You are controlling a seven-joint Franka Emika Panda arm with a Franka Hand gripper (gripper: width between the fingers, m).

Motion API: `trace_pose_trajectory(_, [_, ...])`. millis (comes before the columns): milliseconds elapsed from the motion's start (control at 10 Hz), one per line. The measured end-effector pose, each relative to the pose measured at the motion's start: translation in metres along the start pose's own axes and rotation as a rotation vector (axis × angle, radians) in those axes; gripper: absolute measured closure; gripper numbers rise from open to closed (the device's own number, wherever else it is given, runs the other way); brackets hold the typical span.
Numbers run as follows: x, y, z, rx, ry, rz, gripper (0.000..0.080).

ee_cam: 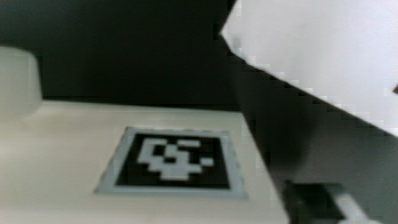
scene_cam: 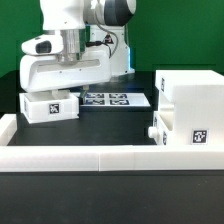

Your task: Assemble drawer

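A small white drawer tray (scene_cam: pixel 50 106) with a black-and-white tag lies at the exterior view's left. My gripper (scene_cam: pixel 68 82) hangs right above it, low against its top. The wrist view shows that tray's tagged face (ee_cam: pixel 173 160) very close, with one dark finger (ee_cam: pixel 329 200) beside its edge. The other finger is hidden, but the jaws are open; I cannot tell how far, or whether they are moving. The large boxy casing (scene_cam: pixel 195 92) stands at the exterior view's right. A second tray (scene_cam: pixel 185 128) with a knob (scene_cam: pixel 152 132) sits in its lower left side.
The marker board (scene_cam: pixel 115 100) lies flat between the left tray and the casing. A low white wall (scene_cam: pixel 100 156) edges the table's front. A blurred white shape (ee_cam: pixel 320 50) fills one corner of the wrist view.
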State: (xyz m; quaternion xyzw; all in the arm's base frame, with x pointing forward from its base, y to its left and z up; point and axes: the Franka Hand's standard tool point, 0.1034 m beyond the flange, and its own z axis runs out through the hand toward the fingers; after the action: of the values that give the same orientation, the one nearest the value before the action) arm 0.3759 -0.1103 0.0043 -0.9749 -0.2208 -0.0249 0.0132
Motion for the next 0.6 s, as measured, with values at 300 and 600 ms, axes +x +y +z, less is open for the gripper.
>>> trace_pose_trajectory(300, [0.0016,-0.0018,0.0001,0.001,0.0,-0.006,0.0758])
trace_pose_trajectory(600, [0.0042,-0.0047,0.0002,0.001,0.001,-0.014,0.0758])
